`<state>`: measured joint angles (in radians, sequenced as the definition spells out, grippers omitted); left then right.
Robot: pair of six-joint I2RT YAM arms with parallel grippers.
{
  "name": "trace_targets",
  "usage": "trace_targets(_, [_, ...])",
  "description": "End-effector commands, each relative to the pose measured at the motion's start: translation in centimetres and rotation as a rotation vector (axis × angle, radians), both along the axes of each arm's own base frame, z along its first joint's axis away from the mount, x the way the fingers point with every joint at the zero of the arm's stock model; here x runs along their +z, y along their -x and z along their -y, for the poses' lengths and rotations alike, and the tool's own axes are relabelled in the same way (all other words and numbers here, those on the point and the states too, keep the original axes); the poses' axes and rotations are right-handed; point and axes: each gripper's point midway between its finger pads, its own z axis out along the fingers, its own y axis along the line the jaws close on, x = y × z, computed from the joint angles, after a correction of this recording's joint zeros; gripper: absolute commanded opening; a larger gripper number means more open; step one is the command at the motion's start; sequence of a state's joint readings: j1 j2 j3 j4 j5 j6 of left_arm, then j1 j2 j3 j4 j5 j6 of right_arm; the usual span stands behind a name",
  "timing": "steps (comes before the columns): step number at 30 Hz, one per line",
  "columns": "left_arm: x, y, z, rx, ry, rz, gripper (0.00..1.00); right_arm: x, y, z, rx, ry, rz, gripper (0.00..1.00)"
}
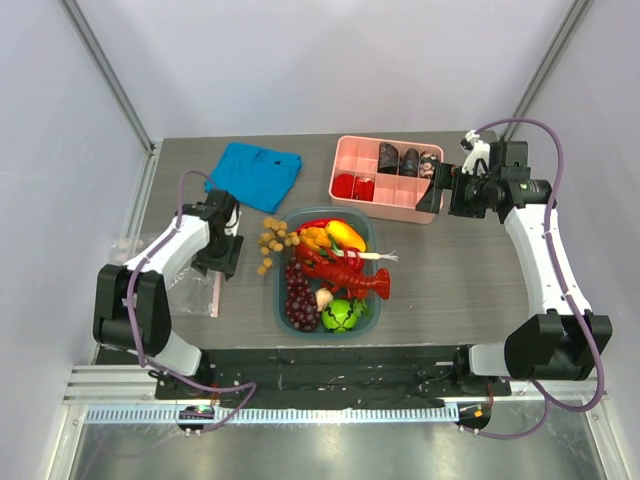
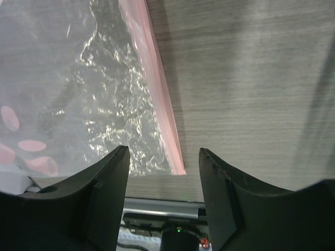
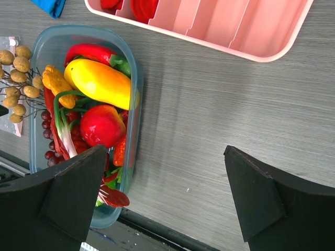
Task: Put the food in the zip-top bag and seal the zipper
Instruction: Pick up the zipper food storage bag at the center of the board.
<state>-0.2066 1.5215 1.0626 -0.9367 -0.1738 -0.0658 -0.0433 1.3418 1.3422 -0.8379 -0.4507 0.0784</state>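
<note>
The clear zip-top bag (image 1: 196, 293) lies flat at the table's front left and is empty as far as it shows. Its pink zipper (image 2: 157, 89) runs along the right edge in the left wrist view. My left gripper (image 1: 222, 256) is open just above the bag's zipper end (image 2: 163, 152), holding nothing. The food sits in a teal tub (image 1: 283, 262): a red lobster (image 1: 346, 273), yellow fruit (image 3: 99, 81), a red fruit (image 3: 102, 125) and a green ball (image 1: 340, 315). My right gripper (image 1: 433, 190) is open and empty over bare table (image 3: 165, 154), right of the tub.
A pink divided tray (image 1: 400, 209) with dark and red pieces stands at the back right, beside my right gripper. A blue cloth (image 1: 255, 172) lies at the back left. A cluster of brown berries (image 1: 272, 243) hangs over the tub's left rim. The table's front edge is close below the bag.
</note>
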Motion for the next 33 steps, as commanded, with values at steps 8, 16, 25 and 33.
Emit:
trace_targets(8, [-2.5, -4.2, -1.0, 0.046, -0.095, 0.104, 0.46, 0.2, -0.6, 0.5, -0.021, -0.004, 0.026, 1.00])
trace_targets(16, [-3.7, -4.3, -2.0, 0.048, -0.160, 0.071, 0.28, 0.8, -0.8, 1.0, -0.050, -0.007, 0.037, 1.00])
trace_targets(25, [4.0, -3.4, -0.3, 0.037, -0.028, 0.165, 0.00, 4.4, -1.2, -0.4, 0.023, -0.071, 0.124, 1.00])
trace_targets(33, [13.6, -1.8, 2.5, 0.030, 0.177, 0.292, 0.00, 12.3, -3.1, -6.8, 0.095, -0.433, 0.252, 0.97])
